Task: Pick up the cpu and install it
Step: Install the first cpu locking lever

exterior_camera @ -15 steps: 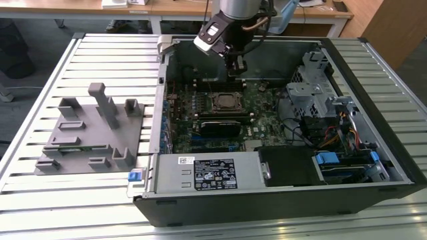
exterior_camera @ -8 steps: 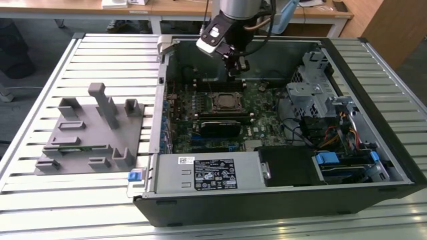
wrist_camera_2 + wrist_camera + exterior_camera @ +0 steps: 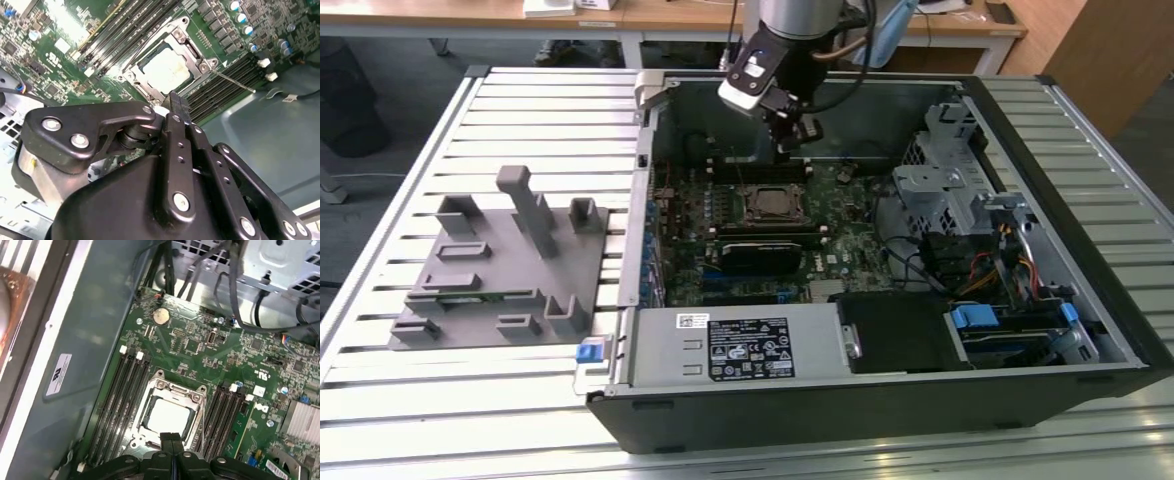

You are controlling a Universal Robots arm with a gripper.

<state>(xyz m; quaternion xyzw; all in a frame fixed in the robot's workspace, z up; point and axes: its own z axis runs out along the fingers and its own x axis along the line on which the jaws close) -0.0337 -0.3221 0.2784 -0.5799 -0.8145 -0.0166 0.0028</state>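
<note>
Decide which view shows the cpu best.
The first wrist view: the cpu lies in its socket, seen nearly whole and square-on. The second wrist view shows it at a slant; the exterior view, small and far.

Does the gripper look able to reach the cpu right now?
Probably yes: the gripper hangs shut close above the cpu, which lies bare in its socket, with nothing between them.
</note>
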